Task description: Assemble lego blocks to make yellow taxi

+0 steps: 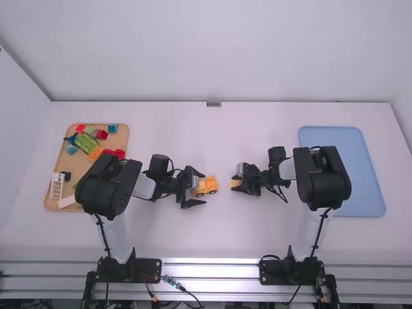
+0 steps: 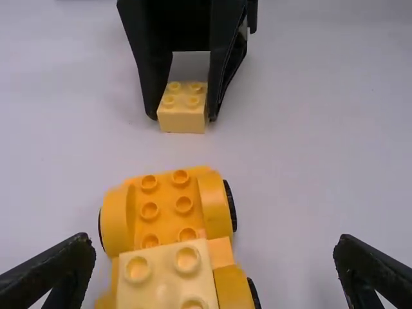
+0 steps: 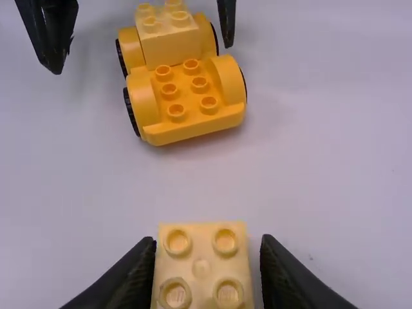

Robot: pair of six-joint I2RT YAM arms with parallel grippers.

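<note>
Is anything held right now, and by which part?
The right gripper appears to have its fingers around a pale yellow block, studs up, but not yet closed on it. The left gripper is open, holding nothing.

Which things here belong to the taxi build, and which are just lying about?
In the job:
wheeled yellow base
pale block on top
separate pale block at the right hand

Lying about, apparently:
blue tray
brown tray
its green and red pieces
</note>
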